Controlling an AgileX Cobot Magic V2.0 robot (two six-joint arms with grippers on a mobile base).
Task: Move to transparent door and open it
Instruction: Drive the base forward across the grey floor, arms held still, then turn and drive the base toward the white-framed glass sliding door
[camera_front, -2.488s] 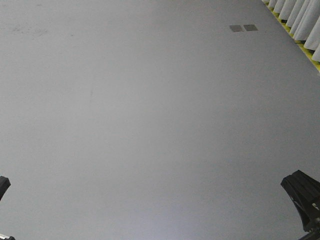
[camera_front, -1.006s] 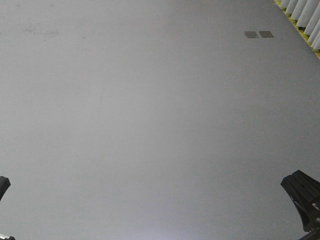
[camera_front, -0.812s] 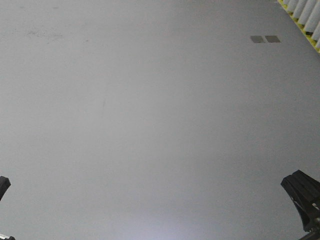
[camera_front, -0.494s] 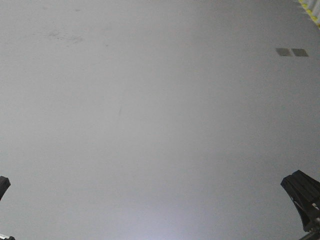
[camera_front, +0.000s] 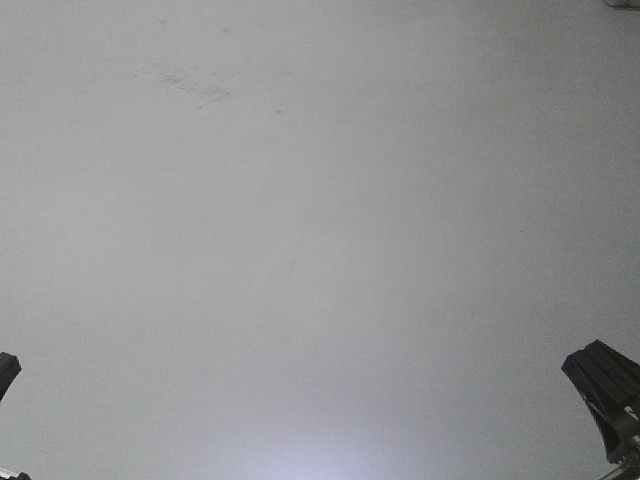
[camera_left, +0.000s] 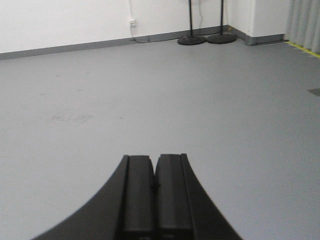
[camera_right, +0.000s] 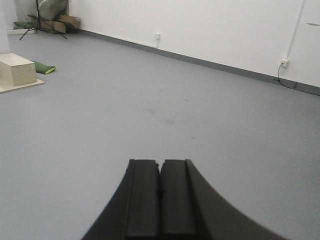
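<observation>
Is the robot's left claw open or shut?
Shut. In the left wrist view, the left gripper has its black jaws pressed together, with no gap between them.

No writing, label or number can be read. The smooth grey floor (camera_front: 320, 240) and plain white wall (camera_right: 225, 30) show none.

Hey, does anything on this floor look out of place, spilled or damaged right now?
Nothing stands out. The grey floor only carries a faint patch of dark scuffs. In the right wrist view a green item lies on the floor beside a pale wooden box. No spill or damage shows.
</observation>
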